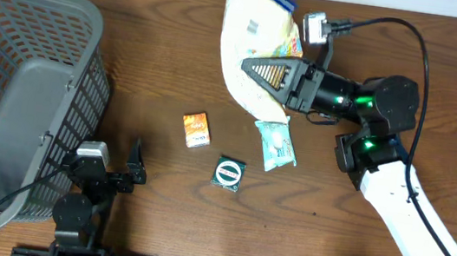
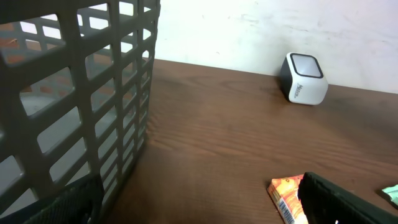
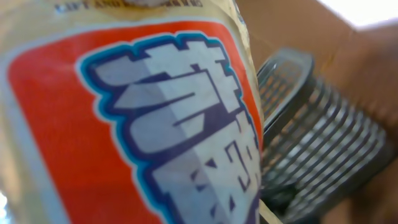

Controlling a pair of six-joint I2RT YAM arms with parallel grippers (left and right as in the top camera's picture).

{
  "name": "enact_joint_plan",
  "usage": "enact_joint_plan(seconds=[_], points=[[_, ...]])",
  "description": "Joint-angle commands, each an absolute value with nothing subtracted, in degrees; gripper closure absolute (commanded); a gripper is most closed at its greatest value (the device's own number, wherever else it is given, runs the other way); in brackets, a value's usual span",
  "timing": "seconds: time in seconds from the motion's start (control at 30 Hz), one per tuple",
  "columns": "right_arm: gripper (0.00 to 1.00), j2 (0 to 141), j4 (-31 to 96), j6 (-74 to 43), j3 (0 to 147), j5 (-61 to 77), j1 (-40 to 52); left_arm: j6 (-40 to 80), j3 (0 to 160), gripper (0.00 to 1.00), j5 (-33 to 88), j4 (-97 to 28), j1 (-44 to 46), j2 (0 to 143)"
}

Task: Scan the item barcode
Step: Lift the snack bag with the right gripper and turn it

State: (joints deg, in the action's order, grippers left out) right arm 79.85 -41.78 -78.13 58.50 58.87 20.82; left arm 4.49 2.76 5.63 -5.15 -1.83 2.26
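The left pincer stands wide open and holds nothing, two dark fingers showing at the lower edge of its wrist view. Close on its left rises the grey basket, whose lattice wall fills that side of the view. Ahead of this pincer and a little to the right, an orange box lies on the brown table. Farther ahead, at the table's far edge against the pale wall, stands a small white-and-grey scanner with its window tilted upward. Only bare wood lies between the box and the scanner. In the overhead view I cannot find the scanner.

A green packet with a round white mark lies between the two pincers, apart from the orange box. A teal packet lies below the right pincer on its near side, seen from overhead next to the bag's lower edge.

The right pincer is clamped on the bag, gripping its lower half from the right. The bag reaches away from the pincer to the far edge of the table. It hangs clear of the wood.

The bag is large, cream-yellow and crumpled, with blue and white at its far end. Up close it shows a red panel with big white characters outlined in blue. Which face carries the barcode I cannot tell.
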Motion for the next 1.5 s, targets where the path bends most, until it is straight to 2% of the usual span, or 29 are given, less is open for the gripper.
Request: enact_joint_plan(seconds=[0.0, 0.27, 0.7, 0.83, 0.97, 1.17, 1.3, 1.47], points=[[0.99, 79.53, -42.24, -91.24, 59.02, 58.54, 20.67, 4.97, 1.56, 0.02, 5.93, -6.42, -1.91, 2.22], [0.99, 79.53, -42.22, -88.25, 59.0, 71.13, 21.52, 4.97, 1.56, 0.03, 5.93, -6.39, -1.91, 2.22], [0.99, 79.5, -42.26, -86.39, 59.0, 73.54, 21.54, 4.97, 1.56, 0.02, 5.91, -6.42, -1.91, 2.22], [0.99, 79.5, -42.24, -74.04, 59.0, 77.34, 21.52, 4.97, 1.56, 0.02, 5.91, -6.42, -1.91, 2.22], [0.98, 79.53, -42.17, -57.93, 58.94, 89.34, 21.54, 4.97, 1.56, 0.02, 5.93, -6.42, -1.91, 2.22], [0.99, 80.42, -37.41, -42.17, 54.87, 89.03, 22.5, 4.99, 1.56, 0.02, 5.91, -6.42, -1.91, 2.22], [0.98, 82.65, -35.46, -35.0, 51.05, 83.77, 22.22, 4.99, 1.56, 0.02, 5.93, -6.42, -1.91, 2.22], [0.99, 87.07, -25.8, -23.22, 49.19, 65.08, 21.39, 4.99, 1.56, 0.02, 5.91, -6.42, -1.91, 2.22]])
